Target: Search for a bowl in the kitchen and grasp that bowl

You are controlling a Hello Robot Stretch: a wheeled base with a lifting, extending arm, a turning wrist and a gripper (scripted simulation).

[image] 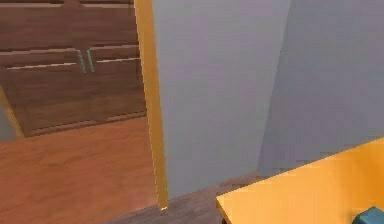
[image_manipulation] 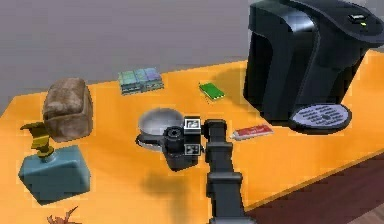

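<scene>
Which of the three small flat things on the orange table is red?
The red card lying in front of the black coffee machine. The bright green card and the pale green packet lie farther back, toward the view's left.

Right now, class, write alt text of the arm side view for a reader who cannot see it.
The robot's dark arm reaches across an orange tabletop, its gripper at a shallow grey round bowl; whether it holds the bowl cannot be told. Nearby stand a black coffee machine, a brown bread loaf and a teal soap bottle with a yellow pump.
</scene>
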